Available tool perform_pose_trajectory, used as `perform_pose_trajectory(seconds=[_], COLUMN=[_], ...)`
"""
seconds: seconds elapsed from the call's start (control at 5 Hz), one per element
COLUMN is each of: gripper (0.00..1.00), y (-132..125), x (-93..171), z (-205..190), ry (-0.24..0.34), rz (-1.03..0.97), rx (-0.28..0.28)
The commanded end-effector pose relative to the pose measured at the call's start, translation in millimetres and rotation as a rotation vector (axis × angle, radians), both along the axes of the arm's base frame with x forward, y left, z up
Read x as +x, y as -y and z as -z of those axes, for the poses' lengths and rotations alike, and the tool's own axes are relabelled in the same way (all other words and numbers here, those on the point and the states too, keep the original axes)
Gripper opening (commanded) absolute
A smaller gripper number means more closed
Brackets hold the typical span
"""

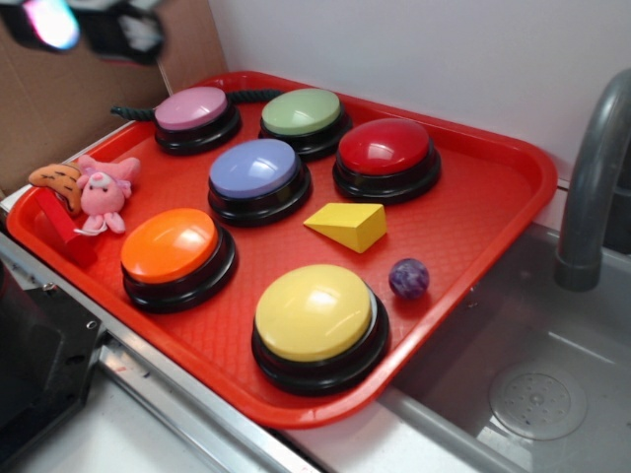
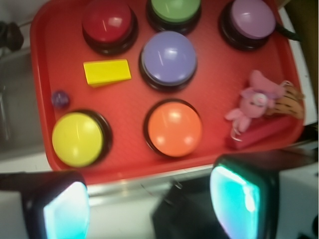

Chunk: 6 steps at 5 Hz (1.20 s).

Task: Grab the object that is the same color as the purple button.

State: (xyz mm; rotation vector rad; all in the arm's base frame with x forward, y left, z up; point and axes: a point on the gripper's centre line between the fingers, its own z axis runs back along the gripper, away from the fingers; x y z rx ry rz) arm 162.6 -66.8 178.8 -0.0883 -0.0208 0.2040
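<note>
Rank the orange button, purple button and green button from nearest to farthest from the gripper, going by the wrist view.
1. Orange button, just ahead of the open gripper, near the tray's closest edge.
2. Purple button, middle of the tray.
3. Green button, at the far edge.

ball (image 1: 408,278) dark purple marbled | button (image 1: 255,168) periwinkle | tray (image 1: 473,222) red

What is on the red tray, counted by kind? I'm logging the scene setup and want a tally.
Push buttons: 6 (pink, green, red, purple button, orange, yellow)
Small purple ball: 1
Yellow wedge block: 1
Pink plush toy: 1
Orange striped plush toy: 1
Red block: 1
Dark green rope: 1
Total: 12
</note>
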Motion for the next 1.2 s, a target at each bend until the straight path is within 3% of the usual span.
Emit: perform_pose_trajectory(seconds=[0.0,0.4,0.6,0.8,1.0], gripper=[1.0,1.0,1.0,1.0,1.0], y=[45.2,67.5,79.7,86.2,91.4], x=[44.5,72.0,75.2,80.3,80.9], z=[63.4,106.2,126.4,142.7,151.1], ry=[-0.009,0.033,0.013,0.007,0.022], rz=[-0.063,-0.084,-0.069,-0.025,0.015], rx=[-0.048,-0.085,-0.11,-0.178,-0.21])
